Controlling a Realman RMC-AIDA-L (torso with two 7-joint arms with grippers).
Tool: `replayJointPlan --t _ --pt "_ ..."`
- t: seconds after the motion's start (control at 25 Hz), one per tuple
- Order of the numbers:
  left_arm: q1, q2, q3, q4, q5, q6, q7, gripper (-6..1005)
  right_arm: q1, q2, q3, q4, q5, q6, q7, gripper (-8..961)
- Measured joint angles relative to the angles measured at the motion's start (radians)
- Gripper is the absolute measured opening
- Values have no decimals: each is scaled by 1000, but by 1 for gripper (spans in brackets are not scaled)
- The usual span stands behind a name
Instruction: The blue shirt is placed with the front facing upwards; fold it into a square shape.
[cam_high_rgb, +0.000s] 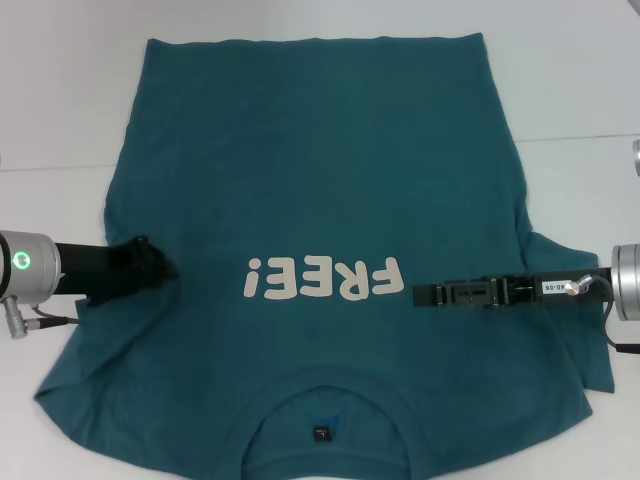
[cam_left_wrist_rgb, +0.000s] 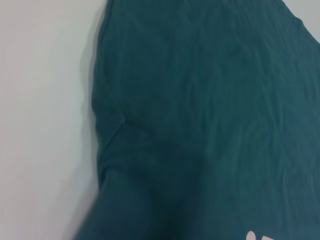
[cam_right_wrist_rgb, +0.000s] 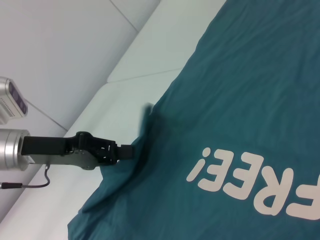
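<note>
The blue shirt (cam_high_rgb: 320, 170) lies flat on the white table, front up, with the white "FREE!" print (cam_high_rgb: 322, 279) showing and the collar (cam_high_rgb: 322, 400) nearest me. My left gripper (cam_high_rgb: 160, 266) reaches in from the left at the shirt's sleeve. In the right wrist view the left gripper (cam_right_wrist_rgb: 126, 150) looks shut on a raised ridge of the blue shirt (cam_right_wrist_rgb: 250, 90). My right gripper (cam_high_rgb: 420, 295) is held well above the shirt's right side, just beside the print. The left wrist view shows only wrinkled shirt fabric (cam_left_wrist_rgb: 210, 115) and table.
White table (cam_high_rgb: 60, 90) surrounds the shirt on the left, right and far sides. A seam line (cam_high_rgb: 580, 137) crosses the table at the right. A small dark label (cam_high_rgb: 321, 433) sits inside the collar.
</note>
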Motion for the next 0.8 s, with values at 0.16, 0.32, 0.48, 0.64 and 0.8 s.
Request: replayJointPlan --t 0.16,0.32,0.48,0.64,0.8 --pt "4 -13 2 13 -2 20 1 112 0 0 -1 1 0 3 1 889" --pt "5 -35 2 48 -9 50 14 250 0 0 0 2 0 4 1 888" --pt "22 -49 -6 101 -82 144 85 424 0 0 0 2 0 4 1 887" --pt "83 -47 -22 170 -103 149 78 568 0 0 0 2 0 4 1 886" --pt "129 -30 -69 186 -123 146 79 565 -3 -1 -1 2 0 4 1 885"
